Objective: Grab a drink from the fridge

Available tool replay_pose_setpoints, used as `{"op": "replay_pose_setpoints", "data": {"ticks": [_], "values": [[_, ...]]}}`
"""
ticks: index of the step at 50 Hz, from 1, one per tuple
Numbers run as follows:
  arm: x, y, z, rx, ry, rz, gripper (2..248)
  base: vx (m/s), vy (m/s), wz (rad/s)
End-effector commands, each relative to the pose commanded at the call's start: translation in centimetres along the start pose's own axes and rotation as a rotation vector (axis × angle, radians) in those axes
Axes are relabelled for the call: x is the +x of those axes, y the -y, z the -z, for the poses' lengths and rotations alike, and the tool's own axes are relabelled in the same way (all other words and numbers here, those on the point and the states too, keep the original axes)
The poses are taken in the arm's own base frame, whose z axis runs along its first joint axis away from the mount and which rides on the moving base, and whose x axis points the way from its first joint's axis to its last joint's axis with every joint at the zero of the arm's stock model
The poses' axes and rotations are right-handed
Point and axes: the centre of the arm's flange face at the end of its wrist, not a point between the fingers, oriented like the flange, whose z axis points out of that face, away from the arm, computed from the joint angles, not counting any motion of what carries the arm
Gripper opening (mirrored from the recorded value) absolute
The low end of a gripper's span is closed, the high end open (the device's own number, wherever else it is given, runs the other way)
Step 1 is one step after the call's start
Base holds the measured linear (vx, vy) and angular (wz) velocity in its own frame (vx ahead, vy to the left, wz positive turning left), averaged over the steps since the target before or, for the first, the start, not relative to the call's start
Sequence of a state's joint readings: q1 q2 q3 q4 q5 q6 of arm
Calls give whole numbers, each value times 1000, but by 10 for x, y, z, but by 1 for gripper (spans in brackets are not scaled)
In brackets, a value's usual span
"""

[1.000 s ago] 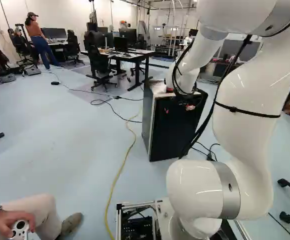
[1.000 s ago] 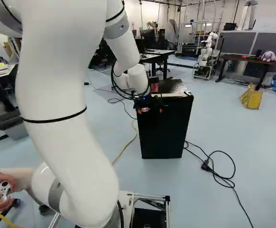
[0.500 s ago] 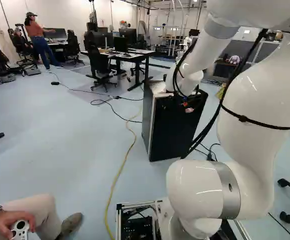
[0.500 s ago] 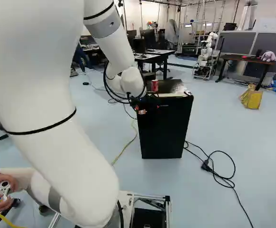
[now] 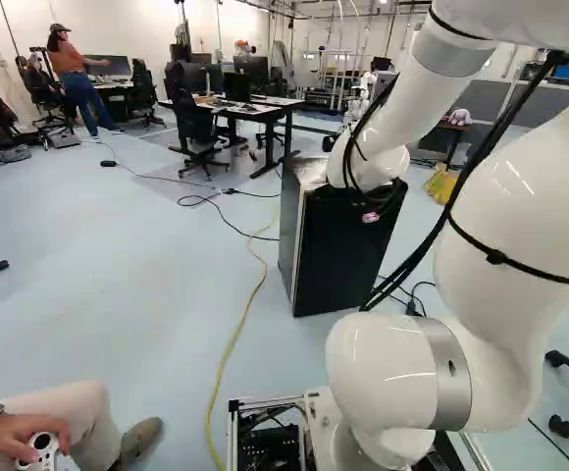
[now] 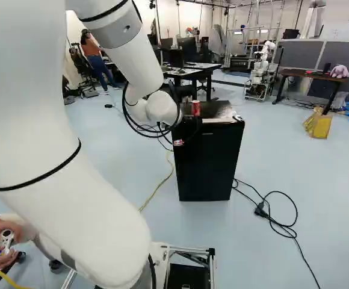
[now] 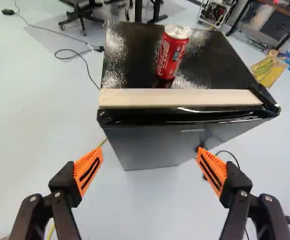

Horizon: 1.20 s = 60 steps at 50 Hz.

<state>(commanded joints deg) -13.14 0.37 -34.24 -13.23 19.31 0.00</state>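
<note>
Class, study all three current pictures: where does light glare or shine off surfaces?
Wrist view: speckled glare on the fridge's glossy top, a bright streak along its front edge; left base view: small highlights on the white arm; right base view: pale sheen on the fridge top.

The fridge (image 7: 150, 150) is blocking the way straight ahead of the gripper (image 6: 180, 137); a pale strip (image 7: 180, 97) is running along its top front edge; a red can (image 7: 170, 56) is standing upright just behind that strip, obstructing a low pass there; passing room is opening above the can and to either side; further room is extending beside both fridge flanks; black cable loops (image 6: 139, 131) are hanging near the gripper, crowding that side.
</note>
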Motion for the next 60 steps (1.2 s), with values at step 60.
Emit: {"op": "replay_pose_setpoints", "data": {"ticks": [60], "values": [[80, -37, -66, -57, -396, -56, 247, 0, 0, 0]]}}
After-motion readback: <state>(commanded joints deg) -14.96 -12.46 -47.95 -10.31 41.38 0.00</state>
